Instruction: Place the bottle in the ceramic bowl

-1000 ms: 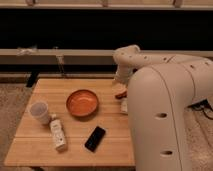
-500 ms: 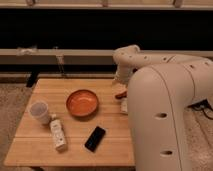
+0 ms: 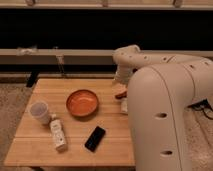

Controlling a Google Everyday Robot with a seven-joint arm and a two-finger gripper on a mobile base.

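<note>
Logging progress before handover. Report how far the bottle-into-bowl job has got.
Done: nothing; the ceramic bowl sits empty. In hand: nothing; the tool hangs open by the right edge of the table, apart from the bottle, which lies flat at front left beside the white cup. Left: reach the bottle, grasp it, carry it into the bowl.

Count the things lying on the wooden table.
6: the white cup at left, the bottle lying before it, the ceramic bowl in the middle, the black phone near the front, a small brown thing and a small white one at right. The gripper hangs at the right edge; the arm may hide more.
</note>
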